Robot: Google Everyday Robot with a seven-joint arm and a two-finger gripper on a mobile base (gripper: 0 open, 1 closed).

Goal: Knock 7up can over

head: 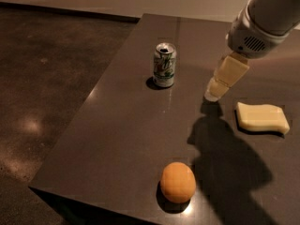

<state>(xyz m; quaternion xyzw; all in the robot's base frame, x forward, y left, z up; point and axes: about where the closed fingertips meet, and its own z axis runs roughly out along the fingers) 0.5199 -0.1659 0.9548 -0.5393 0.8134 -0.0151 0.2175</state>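
The 7up can [164, 64] stands upright on the dark table [126, 125], toward its far left part. It is white-silver with green markings and a silver top. My gripper [213, 94] hangs from the white arm that comes in from the upper right. Its cream-coloured tip is well above the table, to the right of the can and about a can's height away from it. It touches nothing.
An orange ball [178, 182] sits near the table's front edge. A yellow sponge [261, 117] lies to the right of my gripper. The table's left edge drops to a dark floor [42, 88]. The arm's shadow falls across the right front of the table.
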